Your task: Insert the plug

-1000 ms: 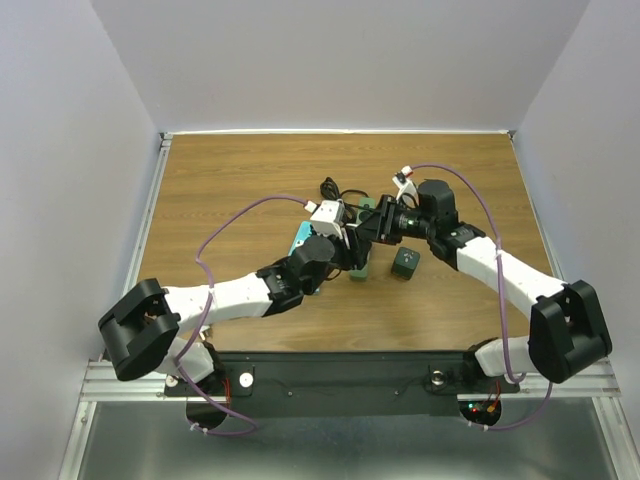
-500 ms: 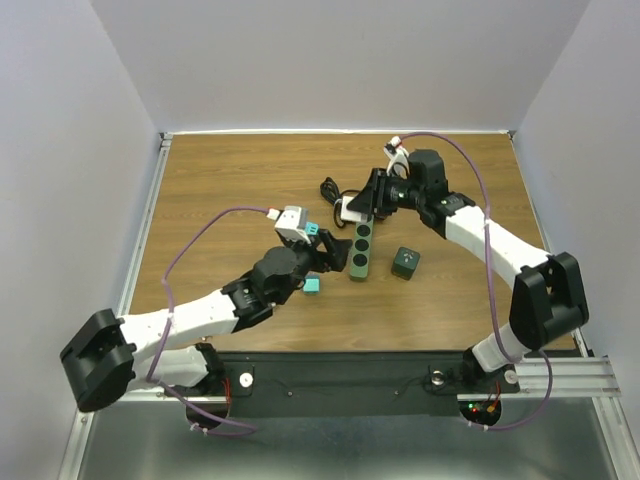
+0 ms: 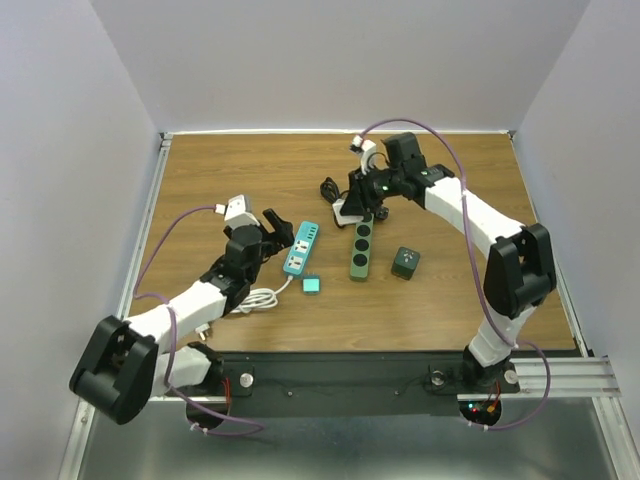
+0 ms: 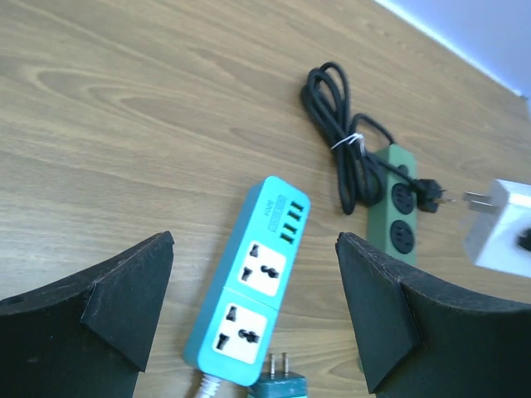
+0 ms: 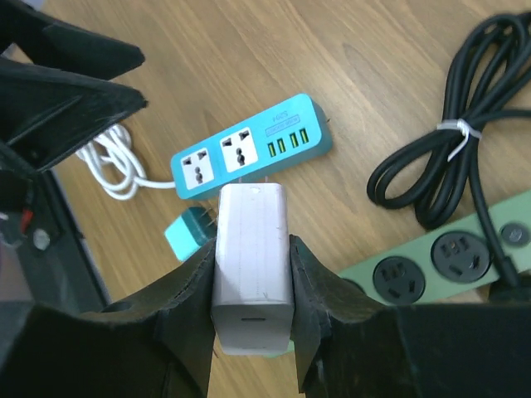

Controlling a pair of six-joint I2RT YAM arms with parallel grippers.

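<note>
My right gripper (image 5: 251, 265) is shut on a white plug block (image 5: 251, 257), prongs pointing away, held in the air above the far end of the green power strip (image 3: 361, 245); it also shows in the top view (image 3: 350, 207). A teal power strip (image 3: 301, 248) with a white cord lies on the wood; the left wrist view shows its two sockets (image 4: 249, 286). A small teal plug (image 3: 313, 285) lies beside it, prongs toward it. My left gripper (image 4: 253, 307) is open and empty, hanging just left of the teal strip.
A dark green cube adapter (image 3: 405, 262) sits right of the green strip. A coiled black cable (image 3: 335, 190) lies at the green strip's far end. The white cord loops (image 3: 258, 298) near my left arm.
My left arm has pulled back to the left, leaving the teal strip and teal plug on the table. My right arm has moved farther back and left with the white plug.
</note>
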